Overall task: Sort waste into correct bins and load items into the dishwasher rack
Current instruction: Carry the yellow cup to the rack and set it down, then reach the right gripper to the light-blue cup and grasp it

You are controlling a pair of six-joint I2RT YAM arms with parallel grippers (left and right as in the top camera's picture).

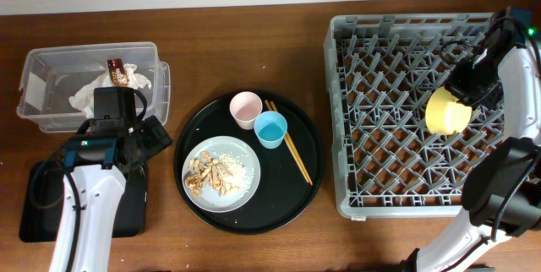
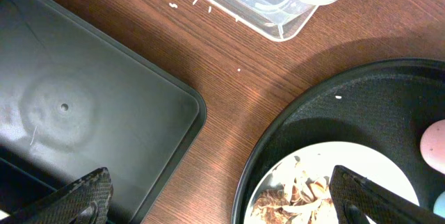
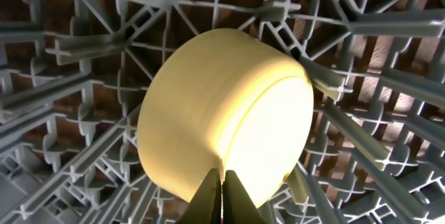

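Note:
My right gripper [image 3: 222,182] is shut on the rim of the yellow bowl [image 3: 222,113] and holds it tilted over the grey dishwasher rack [image 1: 397,179], at its right side [image 1: 448,111]. My left gripper [image 2: 219,196] is open and empty, well above the table between the shallow black tray [image 2: 69,113] and the greyish-white plate [image 2: 361,168] of tan food scraps [image 1: 213,173]. The pale-pink cup [image 1: 245,108] and light-blue cup [image 1: 270,128] stand behind the plate. The clear tub [image 1: 51,95] holds the white napkin [image 1: 97,93] and the foil wrapper [image 1: 118,71].
Plate, cups and wooden chopsticks [image 1: 290,149] lie on a large round black tray [image 1: 304,187] at the table's middle. A few rice grains [image 2: 195,3] lie on the wood by the clear tub's corner [image 2: 292,26].

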